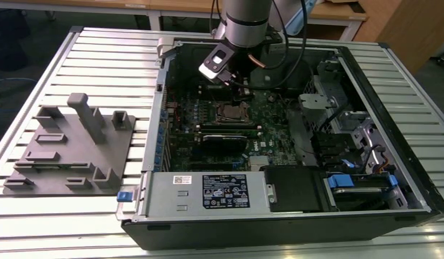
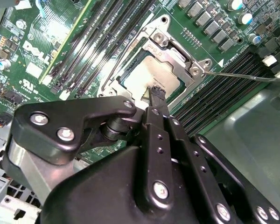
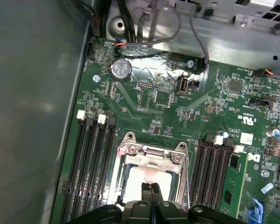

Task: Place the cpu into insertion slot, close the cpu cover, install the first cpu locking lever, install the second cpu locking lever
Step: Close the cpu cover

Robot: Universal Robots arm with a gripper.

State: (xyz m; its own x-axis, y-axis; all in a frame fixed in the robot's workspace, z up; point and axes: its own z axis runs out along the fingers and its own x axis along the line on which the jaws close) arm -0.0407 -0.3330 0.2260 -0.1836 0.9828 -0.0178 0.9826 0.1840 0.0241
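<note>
Black fingers (image 3: 146, 192) pinched together, empty, tips just over the cpu (image 3: 133, 179).
Matte grey cpu sits flat in the insertion slot (image 1: 230, 113), the thin silvery cpu cover (image 3: 151, 154) framing it; the second wrist view adds a wire lever (image 2: 242, 75) jutting sideways beyond the fingers.

Matt metal cpu (image 3: 140, 178), shiny metal cpu cover (image 3: 151, 152).

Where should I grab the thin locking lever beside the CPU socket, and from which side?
Probably the locking lever, on its free straight stretch over the black memory slots, far from where it meets the cpu cover. Come from above, straddling the thin rod; it seems to stand raised.
</note>
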